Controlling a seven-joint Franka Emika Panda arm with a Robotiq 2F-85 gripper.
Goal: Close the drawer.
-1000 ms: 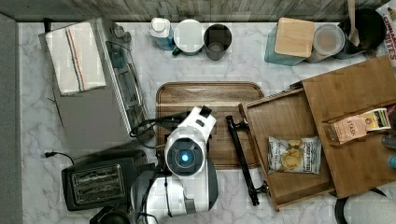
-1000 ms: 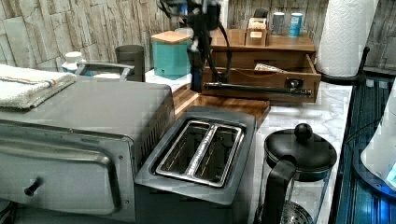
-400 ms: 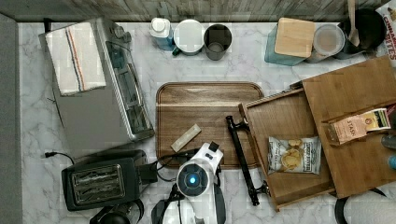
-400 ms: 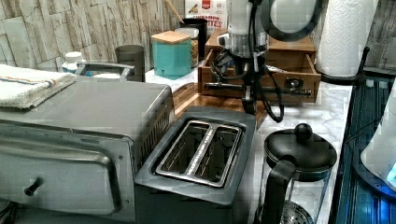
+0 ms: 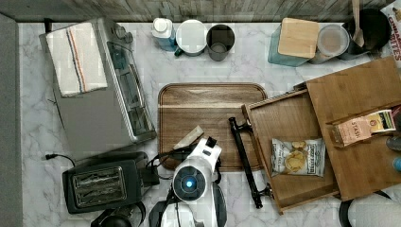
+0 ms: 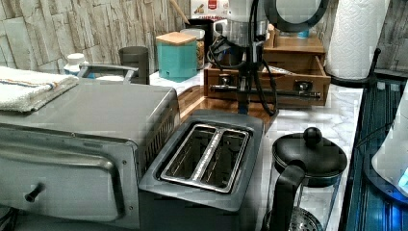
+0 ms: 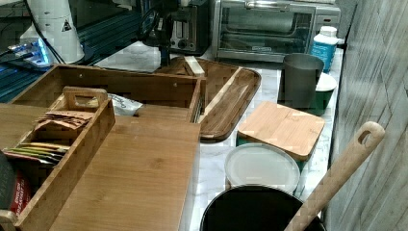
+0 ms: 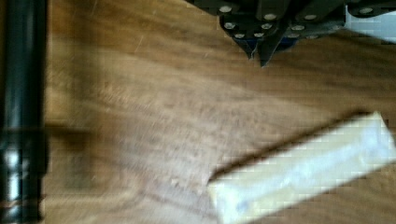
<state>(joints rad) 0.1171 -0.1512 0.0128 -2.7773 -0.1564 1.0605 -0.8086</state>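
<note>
The light-brown wooden drawer stands pulled out from its bamboo cabinet at the top view's right, with a chip bag inside. Its long black bar handle faces the dark wooden tray. My arm hangs over the tray's edge nearest the top view's bottom, just to the top view's left of the handle. In the wrist view my gripper is shut on nothing, above the tray, with the handle off to one side. The left view shows the drawer front behind my arm.
A pale stick lies on the tray beside my arm. A toaster and toaster oven stand at the top view's left. Cups and canisters line the back wall. A tea box sits on the cabinet.
My arm moved from over the tray's middle toward the top view's bottom edge, uncovering the pale stick on the tray. The drawer has not moved.
</note>
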